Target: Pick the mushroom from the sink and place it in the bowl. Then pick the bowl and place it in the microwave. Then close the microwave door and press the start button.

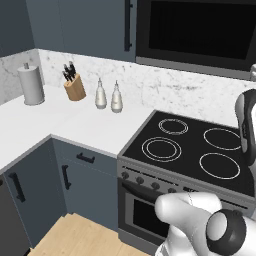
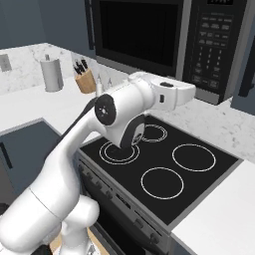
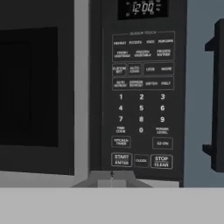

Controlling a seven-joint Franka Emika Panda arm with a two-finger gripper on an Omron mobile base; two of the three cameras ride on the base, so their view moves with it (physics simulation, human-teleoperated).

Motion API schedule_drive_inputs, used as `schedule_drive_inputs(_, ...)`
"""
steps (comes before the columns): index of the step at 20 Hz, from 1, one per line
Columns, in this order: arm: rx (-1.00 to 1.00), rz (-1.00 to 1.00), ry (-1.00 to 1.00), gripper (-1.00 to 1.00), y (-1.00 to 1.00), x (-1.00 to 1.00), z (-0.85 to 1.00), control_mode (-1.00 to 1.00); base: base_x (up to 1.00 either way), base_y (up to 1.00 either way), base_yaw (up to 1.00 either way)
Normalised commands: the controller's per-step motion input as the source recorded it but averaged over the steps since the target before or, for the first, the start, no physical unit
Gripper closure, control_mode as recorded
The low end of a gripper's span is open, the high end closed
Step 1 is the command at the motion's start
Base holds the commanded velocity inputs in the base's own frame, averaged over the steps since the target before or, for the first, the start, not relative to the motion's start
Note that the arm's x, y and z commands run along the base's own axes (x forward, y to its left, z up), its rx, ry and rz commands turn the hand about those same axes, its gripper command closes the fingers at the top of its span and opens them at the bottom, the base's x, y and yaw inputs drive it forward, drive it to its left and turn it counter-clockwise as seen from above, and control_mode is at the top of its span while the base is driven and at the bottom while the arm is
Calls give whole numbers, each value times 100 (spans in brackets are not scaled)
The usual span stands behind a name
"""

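Here, arm (image 2: 124, 114) raised, facing microwave (image 3: 140, 87)

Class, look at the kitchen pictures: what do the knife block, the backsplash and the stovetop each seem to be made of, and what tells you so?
Knife block: likely wood, tan and matte, with dark handles sticking out.
Backsplash: looks like marble or a marble-look stone, white with grey veins.
Stovetop: probably smooth black glass-ceramic, flat with white printed burner rings.
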Motion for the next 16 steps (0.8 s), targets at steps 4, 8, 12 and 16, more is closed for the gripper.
schedule_drive_inputs(4,0,0,1,100,-29,15,0,-100,0,0,0)
schedule_drive_inputs(8,0,0,5,100,-23,12,-7,-100,0,0,0)
schedule_drive_inputs(12,0,0,7,100,-3,22,-18,-100,0,0,0)
schedule_drive_inputs(16,0,0,3,100,-1,23,-10,-100,0,0,0)
